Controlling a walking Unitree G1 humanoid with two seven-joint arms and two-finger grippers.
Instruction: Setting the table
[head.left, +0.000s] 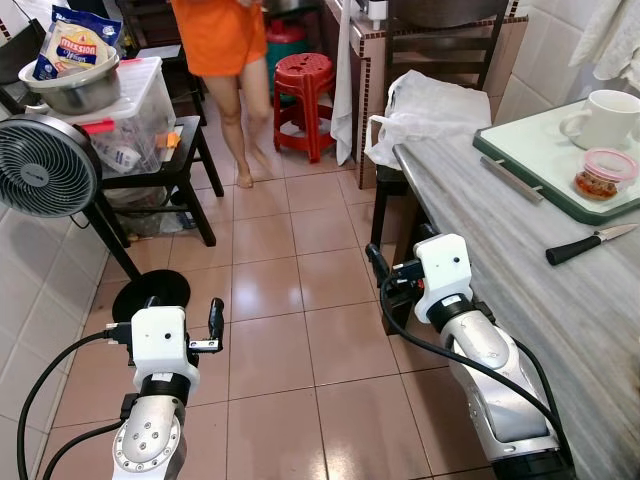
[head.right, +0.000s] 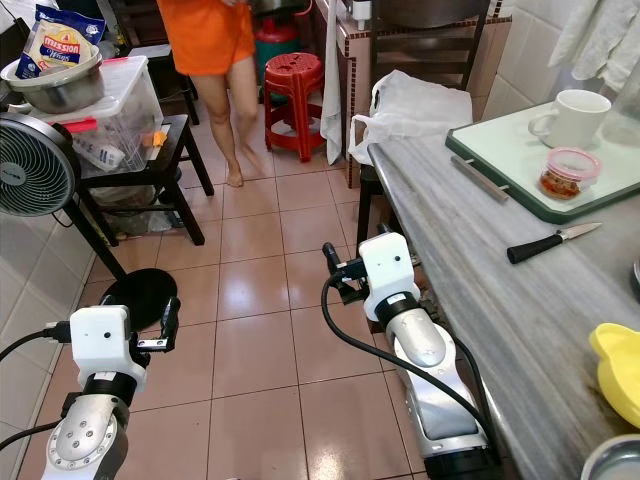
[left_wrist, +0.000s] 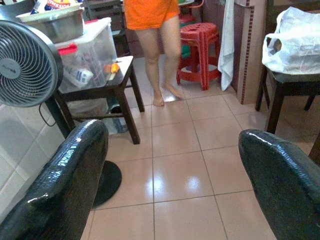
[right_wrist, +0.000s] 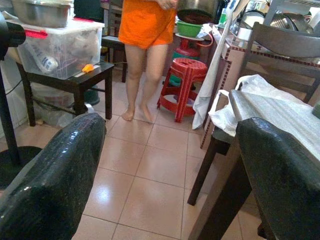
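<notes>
Left gripper (left_wrist: 170, 165) and right gripper (right_wrist: 170, 165) both released, empty, above tiled floor (head.left: 290, 300); black-handled knife (head.left: 588, 243) on grey counter (head.left: 500, 230).

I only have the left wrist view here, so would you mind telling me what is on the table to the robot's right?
Observer: A white mug stands on a green-edged glass board at the far end of the grey table.
Operator: Thank you. Is there any cutlery on it?
Observer: Yes, a black-handled knife lies on the bare tabletop, nearer the robot than the board.
Operator: And where is the right gripper?
Observer: The right gripper is open beside the table's edge, over the floor tiles, holding nothing.
Operator: Anything else near the mug?
Observer: A small pink-lidded container sits on the board just in front of the mug.
</notes>
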